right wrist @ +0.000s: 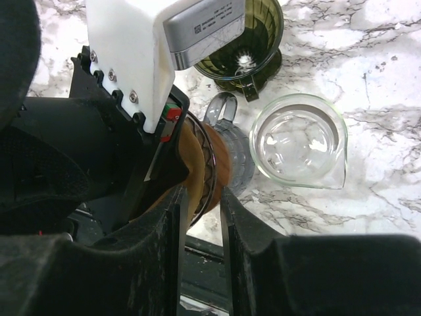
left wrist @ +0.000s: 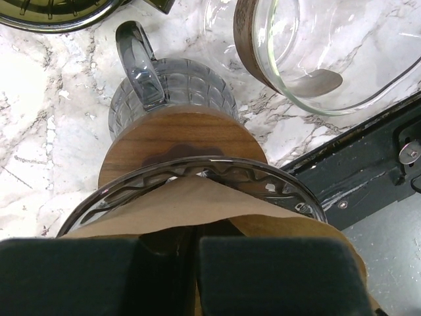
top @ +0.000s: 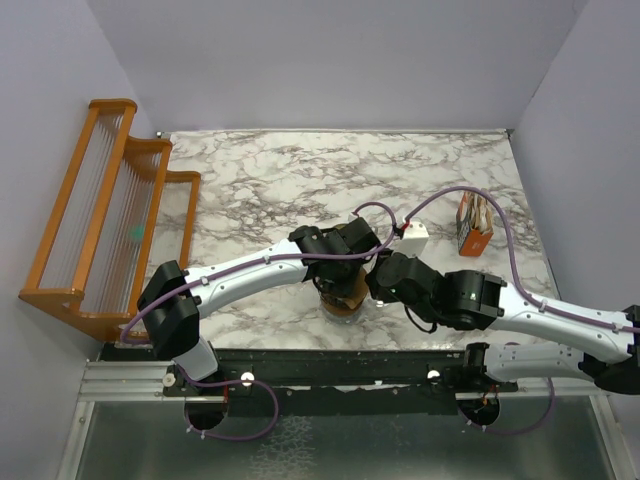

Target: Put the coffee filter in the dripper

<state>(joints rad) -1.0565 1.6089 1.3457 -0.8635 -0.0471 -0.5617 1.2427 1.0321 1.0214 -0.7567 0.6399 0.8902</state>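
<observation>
My left gripper is shut on a tan paper piece and holds it in the mouth of a wood-collared grey glass stand. The stand also shows in the top view, under my left gripper. My right gripper is open with a narrow gap, its tips just short of the stand's rim; in the top view it is right of the stand. The olive-green dripper stands apart behind the stand and also shows in the left wrist view. No white coffee filter is in view.
A clear glass cup stands right of the stand, close to the dripper. An orange box of filters is at the right. A wooden rack lines the left edge. The black rail runs along the table's front edge.
</observation>
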